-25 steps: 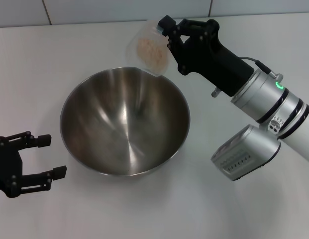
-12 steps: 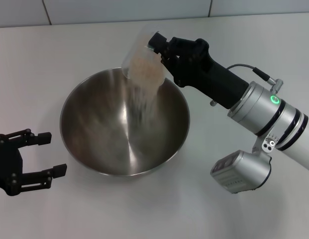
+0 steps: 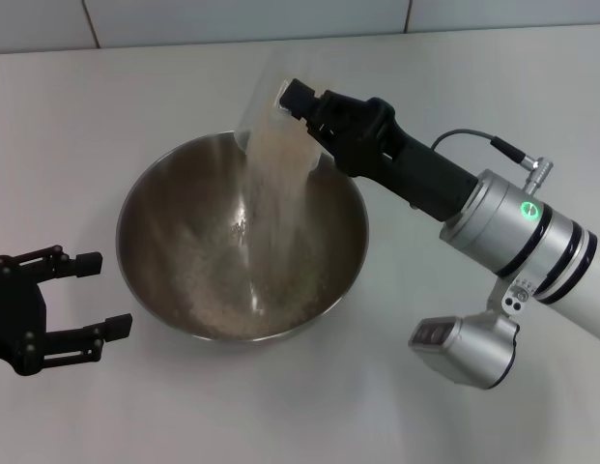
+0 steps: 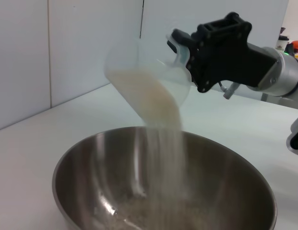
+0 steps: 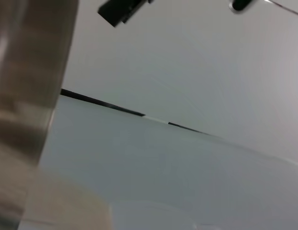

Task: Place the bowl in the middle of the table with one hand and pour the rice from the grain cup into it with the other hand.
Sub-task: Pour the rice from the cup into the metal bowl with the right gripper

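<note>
Here, one bowl (image 3: 242,242), one tipped grain cup (image 3: 271,116) (right end effector (image 3: 298,104) gripping), rice (image 3: 275,208) streaming, left end effector (image 3: 92,295) spread.

A pale tiled wall (image 3: 232,19) runs along the far edge of the table (image 3: 473,406), divided by two thin dark grout lines (image 3: 90,24), both slightly slanted in the head view. In the left wrist view the same wall appears as flat light panels with two dark vertical seams (image 4: 142,28), and small orange and dark items (image 4: 289,44), too small to identify, sit at the far edge. In the right wrist view a thin dark line (image 5: 101,102), broken in one place, crosses a pale surface.
</note>
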`<state>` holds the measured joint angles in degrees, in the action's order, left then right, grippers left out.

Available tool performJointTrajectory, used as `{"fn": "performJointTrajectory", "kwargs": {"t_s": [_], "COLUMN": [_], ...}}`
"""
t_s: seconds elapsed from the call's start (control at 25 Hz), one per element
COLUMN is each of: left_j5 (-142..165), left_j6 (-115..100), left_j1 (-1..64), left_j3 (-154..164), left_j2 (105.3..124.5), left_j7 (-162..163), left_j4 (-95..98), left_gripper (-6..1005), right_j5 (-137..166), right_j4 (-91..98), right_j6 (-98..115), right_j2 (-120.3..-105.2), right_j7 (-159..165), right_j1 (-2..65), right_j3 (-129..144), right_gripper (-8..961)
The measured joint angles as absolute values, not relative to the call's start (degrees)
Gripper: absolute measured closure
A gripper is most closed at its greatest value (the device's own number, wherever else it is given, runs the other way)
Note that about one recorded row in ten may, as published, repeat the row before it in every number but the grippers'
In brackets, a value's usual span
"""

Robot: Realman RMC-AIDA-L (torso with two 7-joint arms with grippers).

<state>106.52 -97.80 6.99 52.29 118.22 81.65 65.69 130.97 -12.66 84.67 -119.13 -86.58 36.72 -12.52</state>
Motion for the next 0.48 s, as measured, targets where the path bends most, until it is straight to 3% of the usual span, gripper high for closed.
{"fn": "performJointTrajectory", "kwargs": {"t_s": [0.48], "left_j5": [106.5], "left_j6": [-97.8], "left_j1": [7.1], "left_j3": [52.3], "left_j2": [118.22], "left_j7": [81.7], "left_j4": [65.7], "left_gripper": [187], "right_j5": [133.1], "right_j4": [-12.9], "right_j6": [84.8], "right_j2": [-119.27], "right_j7": [-92.1], "right_j1": [35.8], "right_j3": [-12.7], "right_gripper": [932]}}
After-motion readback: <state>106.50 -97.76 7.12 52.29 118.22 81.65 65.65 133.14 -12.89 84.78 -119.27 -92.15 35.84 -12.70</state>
